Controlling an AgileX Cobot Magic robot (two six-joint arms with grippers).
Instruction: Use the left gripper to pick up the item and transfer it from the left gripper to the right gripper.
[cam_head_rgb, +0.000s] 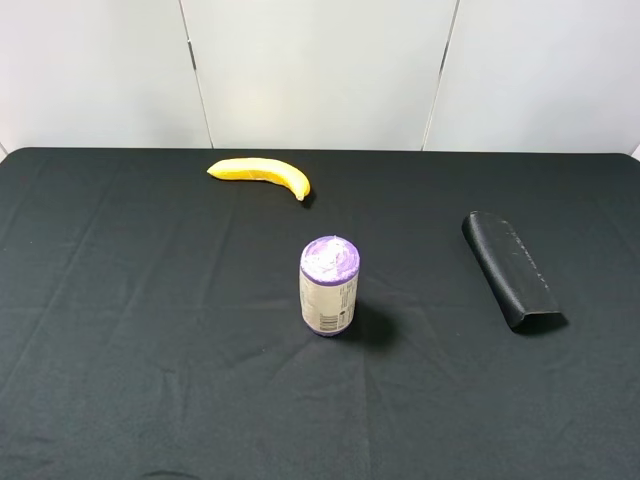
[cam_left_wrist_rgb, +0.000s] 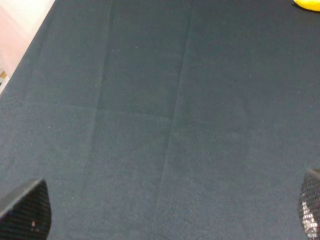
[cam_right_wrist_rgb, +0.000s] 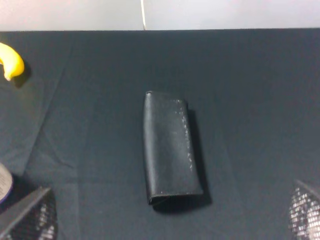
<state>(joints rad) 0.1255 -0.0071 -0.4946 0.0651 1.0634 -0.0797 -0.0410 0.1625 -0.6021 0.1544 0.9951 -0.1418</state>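
The item, a long flat black case (cam_head_rgb: 508, 268), lies on the black cloth at the right of the table, wedge end toward the front. It also shows in the right wrist view (cam_right_wrist_rgb: 170, 145), lying ahead of my right gripper (cam_right_wrist_rgb: 167, 215), whose mesh-padded fingertips (cam_right_wrist_rgb: 30, 217) stand wide apart and empty. My left gripper (cam_left_wrist_rgb: 167, 212) is open and empty over bare cloth at the table's left, its fingertips (cam_left_wrist_rgb: 27, 210) at the frame's corners. Neither gripper shows in the exterior high view.
A purple-topped can (cam_head_rgb: 329, 285) stands upright at the table's middle. A yellow banana (cam_head_rgb: 260, 172) lies toward the back, left of centre; its tip shows in the left wrist view (cam_left_wrist_rgb: 307, 4). A white wall stands behind the table's back edge (cam_head_rgb: 320, 150).
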